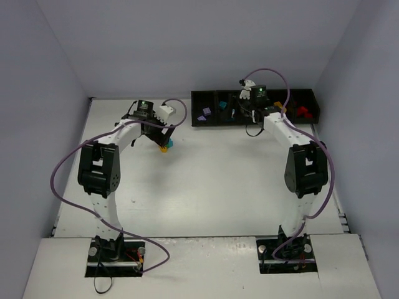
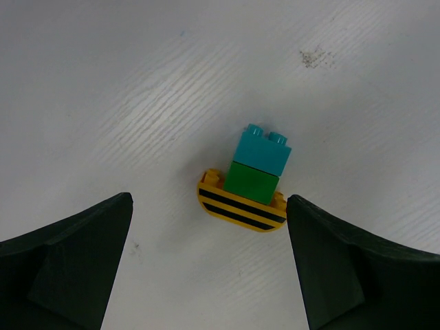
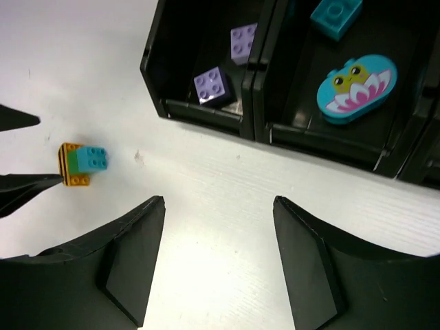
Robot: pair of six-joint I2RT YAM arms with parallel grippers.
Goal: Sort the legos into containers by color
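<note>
A stack of three legos lies on its side on the white table: a teal brick (image 2: 262, 150) on a green brick (image 2: 251, 182) on a yellow-orange rounded brick with black stripes (image 2: 240, 210). My left gripper (image 2: 208, 199) is open around it, and the yellow brick's right end is close to the right finger (image 2: 330, 254). The stack also shows in the top view (image 1: 166, 146) and in the right wrist view (image 3: 82, 163). My right gripper (image 3: 218, 201) is open and empty over bare table beside the black tray (image 3: 206, 113). Two lilac bricks (image 3: 212, 86) lie in one bin. A teal brick (image 3: 335, 14) and a teal frog piece (image 3: 356, 88) lie in the bin beside it.
The tray (image 1: 262, 92) runs along the back wall at the right. Red bricks (image 1: 303, 112) lie in its far right bin and lilac ones (image 1: 204, 114) in its left bin. White walls close in the table on three sides.
</note>
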